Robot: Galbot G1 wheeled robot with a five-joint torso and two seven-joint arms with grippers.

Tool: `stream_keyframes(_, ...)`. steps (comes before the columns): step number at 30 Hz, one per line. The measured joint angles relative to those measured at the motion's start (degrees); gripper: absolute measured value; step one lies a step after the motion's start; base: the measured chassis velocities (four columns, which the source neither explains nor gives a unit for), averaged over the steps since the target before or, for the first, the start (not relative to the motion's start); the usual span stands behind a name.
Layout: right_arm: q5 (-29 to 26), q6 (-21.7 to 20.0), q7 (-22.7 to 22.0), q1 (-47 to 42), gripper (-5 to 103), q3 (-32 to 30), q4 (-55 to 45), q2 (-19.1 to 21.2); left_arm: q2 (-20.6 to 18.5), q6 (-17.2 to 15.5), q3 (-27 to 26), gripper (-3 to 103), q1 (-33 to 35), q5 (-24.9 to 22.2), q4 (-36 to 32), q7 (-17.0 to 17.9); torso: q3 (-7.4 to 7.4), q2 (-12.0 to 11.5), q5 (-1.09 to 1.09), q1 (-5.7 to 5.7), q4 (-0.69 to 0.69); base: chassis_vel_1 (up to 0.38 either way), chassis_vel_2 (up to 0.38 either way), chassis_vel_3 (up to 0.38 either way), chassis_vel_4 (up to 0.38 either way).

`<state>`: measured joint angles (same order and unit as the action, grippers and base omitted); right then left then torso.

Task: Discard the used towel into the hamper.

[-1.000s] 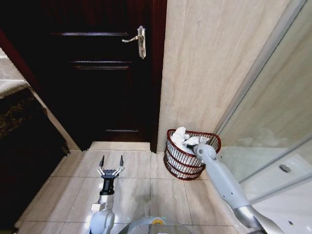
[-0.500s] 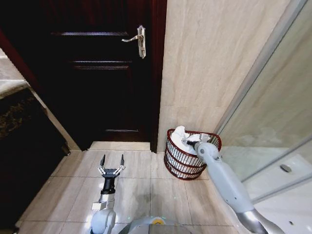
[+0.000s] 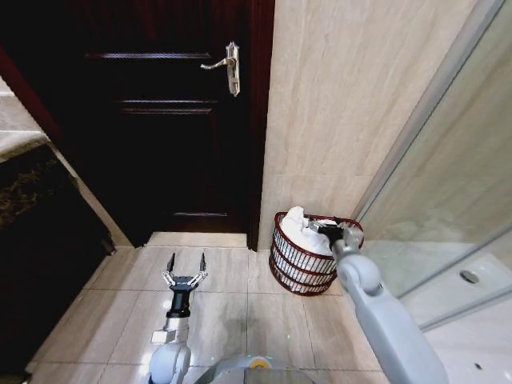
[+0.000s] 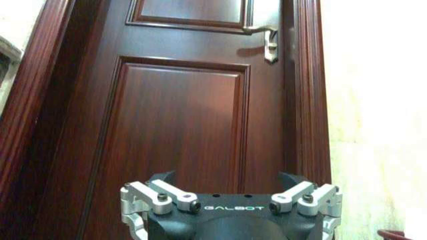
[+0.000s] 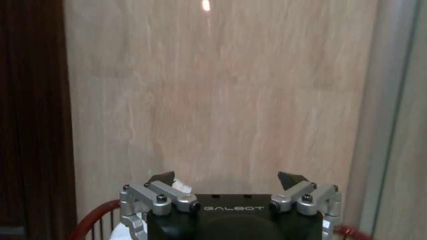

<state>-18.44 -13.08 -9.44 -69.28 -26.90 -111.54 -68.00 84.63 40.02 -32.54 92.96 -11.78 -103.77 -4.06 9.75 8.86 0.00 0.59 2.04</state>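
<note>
Towel (image 3: 300,228), white, lies bunched inside the hamper (image 3: 290,260) at lower centre-right of the head view, against the tiled wall beside the dark door (image 3: 152,120). Judged from this, the drop is done; what remains appears to be only clearing the arm away. Right pincer (image 3: 328,228) sits at the hamper rim just above the towel, fingers spread wide in its wrist view, holding nothing. Left pincer (image 3: 186,268) hangs over the floor at lower left, fingers wide apart, empty, idle.
</note>
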Motion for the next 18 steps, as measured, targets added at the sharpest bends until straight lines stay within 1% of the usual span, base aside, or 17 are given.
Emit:
stream_keyframes(2,5.4,6.7,4.1,-3.9,100,-3.7,0.7,-3.2,-0.1,-1.7,-0.1,100,-0.4,-0.1,-0.3,-0.1,0.0,0.0,0.01,0.0,-0.01,0.0,0.0,0.0,0.0)
stream_keyframes(3,6.8,9.1,5.4,-5.4,100,-5.1,0.6,-4.8,-0.2,-2.5,-0.1,100,-0.5,-0.3,-0.4,-0.2,0.0,0.0,0.01,0.0,-0.01,0.0,0.0,0.0,0.0)
stream_keyframes(4,6.8,9.1,5.4,-5.4,100,-5.1,0.6,-4.8,-0.2,-2.5,-0.1,100,-0.5,-0.3,-0.4,-0.2,0.0,0.0,0.01,0.0,-0.01,0.0,0.0,0.0,0.0)
stream_keyframes(6,10.0,14.5,7.7,-8.6,100,-7.8,0.2,-8.1,-0.3,-4.7,-0.2,100,-0.5,-0.5,-1.0,-0.4,0.0,0.0,0.0,0.0,-0.02,0.0,0.0,0.0,0.0)
stream_keyframes(7,11.4,16.5,8.3,-9.5,100,-8.9,0.1,-9.3,-0.4,-5.7,-0.2,100,-0.5,-0.5,-1.3,-0.4,0.0,0.0,0.0,0.0,-0.01,0.0,0.0,0.0,0.0)
stream_keyframes(8,11.4,16.5,8.3,-9.5,100,-8.9,0.1,-9.3,-0.4,-5.7,-0.2,100,-0.5,-0.5,-1.3,-0.4,0.0,0.0,0.0,0.0,-0.01,0.0,0.0,0.0,0.0)
stream_keyframes(9,13.9,20.0,9.4,-11.4,100,-10.7,-0.2,-11.7,-0.6,-7.1,-0.3,100,-0.4,-0.4,-2.1,-0.5,0.0,0.0,-0.01,0.0,-0.01,0.0,0.0,0.0,0.0)
stream_keyframes(10,15.0,21.9,9.9,-12.8,100,-11.5,-0.3,-12.9,-0.7,-8.1,-0.3,100,-0.3,-0.5,-2.6,-0.4,0.0,0.0,-0.01,0.0,0.0,0.0,0.0,0.0,0.0)
stream_keyframes(11,15.0,21.9,9.9,-12.8,100,-11.5,-0.3,-12.9,-0.7,-8.1,-0.3,100,-0.3,-0.5,-2.6,-0.4,0.0,0.0,-0.01,0.0,0.0,0.0,0.0,0.0,0.0)
stream_keyframes(13,16.2,24.8,10.4,-16.7,100,-13.0,-1.5,-16.8,-1.0,-10.4,-0.6,100,-0.3,-0.7,-3.7,0.0,0.0,0.0,0.0,0.0,0.0,0.0,0.0,0.0,0.0)
stream_keyframes(14,16.2,24.8,10.4,-16.7,100,-13.0,-1.5,-16.8,-1.0,-10.4,-0.6,100,-0.3,-0.7,-3.7,0.0,0.0,0.0,0.0,0.0,0.0,0.0,0.0,0.0,0.0)
stream_keyframes(17,16.2,26.5,10.5,-20.9,100,-13.8,-3.6,-20.9,-1.1,-12.6,-0.9,100,-0.5,-0.8,-5.1,0.4,0.0,0.0,-0.01,0.0,-0.01,0.0,0.0,0.0,0.0)
stream_keyframes(18,16.2,26.5,10.5,-20.9,100,-13.8,-3.6,-20.9,-1.1,-12.6,-0.9,100,-0.5,-0.8,-5.1,0.4,0.0,0.0,-0.01,0.0,-0.01,0.0,0.0,0.0,0.0)
